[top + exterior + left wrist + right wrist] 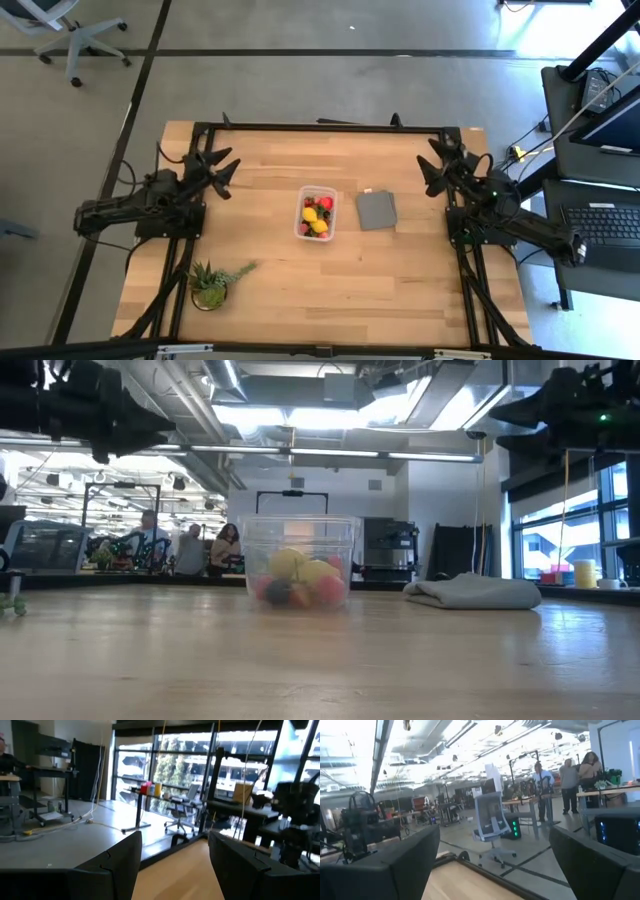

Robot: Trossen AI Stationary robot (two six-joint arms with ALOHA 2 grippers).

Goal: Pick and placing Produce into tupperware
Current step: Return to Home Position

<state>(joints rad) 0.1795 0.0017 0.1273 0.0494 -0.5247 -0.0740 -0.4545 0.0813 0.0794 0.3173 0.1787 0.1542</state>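
High view shows the tupperware [299,214], holding the produce [318,215], at mid-worktop [270,290], with left gripper [232,176] and right gripper [428,166] open and empty near opposite side edges, so probably only a low arm swing could tip it.

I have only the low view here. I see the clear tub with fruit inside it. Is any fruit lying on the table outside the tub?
Observer: No. In the high view, all the produce that I can see lies inside the tupperware.
Operator: Where are the grippers? I see only dark shapes at the top.
Observer: The left gripper is at the left side of the table and the right gripper at its right side, both well apart from the tupperware.
Operator: Do they hold anything?
Observer: No. The wrist views show both open, with nothing between the jaws.
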